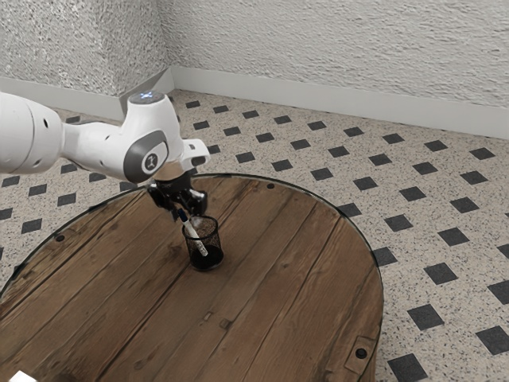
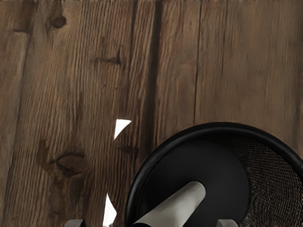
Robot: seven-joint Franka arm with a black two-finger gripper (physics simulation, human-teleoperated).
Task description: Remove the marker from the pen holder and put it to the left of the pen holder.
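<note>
The holder [image 1: 218,240] was a round black mesh cup with a thick rim and a solid dark base; it stood upright, open at the top, on the table [image 1: 272,280]. The marker [image 1: 194,236] was whitish along its body, with a blunt, rounded lower end and a dark upper part. It was in the holder, tilted, its lower end down inside near the base and its dark part above the rim, leaning toward the exterior view's left of the holder.

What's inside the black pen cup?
The marker leans inside the pen cup, its lower end showing. It covers part of the cup's floor, so I can't see there.
</note>
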